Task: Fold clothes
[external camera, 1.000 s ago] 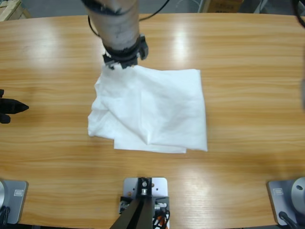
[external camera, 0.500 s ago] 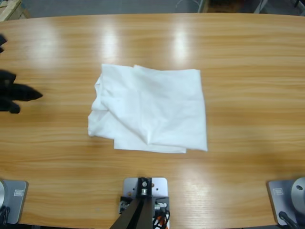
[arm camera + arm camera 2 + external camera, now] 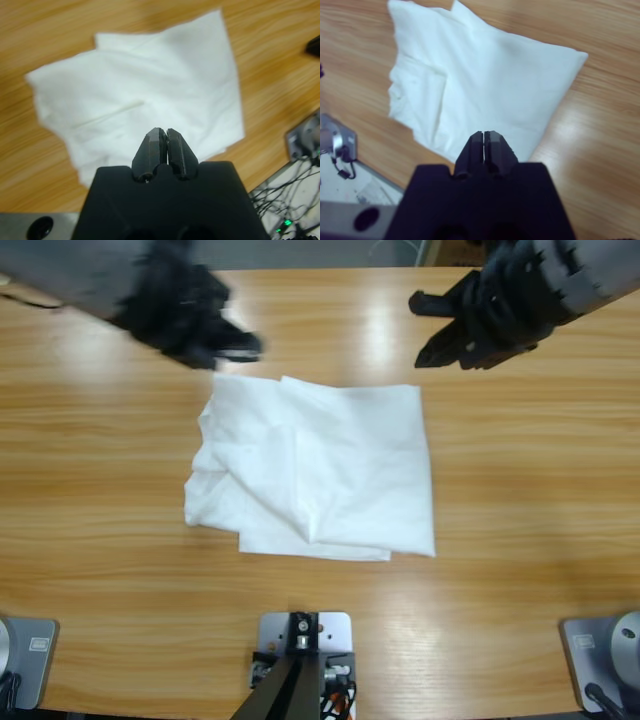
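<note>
The clothes are one white T-shirt (image 3: 330, 470), lying folded in a rough rectangle in the middle of the table, its left side rumpled and layered. It also fills the left wrist view (image 3: 150, 90) and the right wrist view (image 3: 485, 85). My left gripper (image 3: 250, 343) hovers just beyond the shirt's far left corner; its jaws (image 3: 166, 131) are shut and hold nothing. Above the table beyond the shirt's far right corner is my right gripper (image 3: 418, 332). In its wrist view the jaws (image 3: 483, 133) are shut and bare.
The wooden table (image 3: 520, 490) stretches wide on both sides of the shirt and in front of it. Nothing else lies on it.
One second ago an arm stood over the shirt's far left corner, then withdrew. Both arms have now swung in along the far side. The shirt has kept its shape.
</note>
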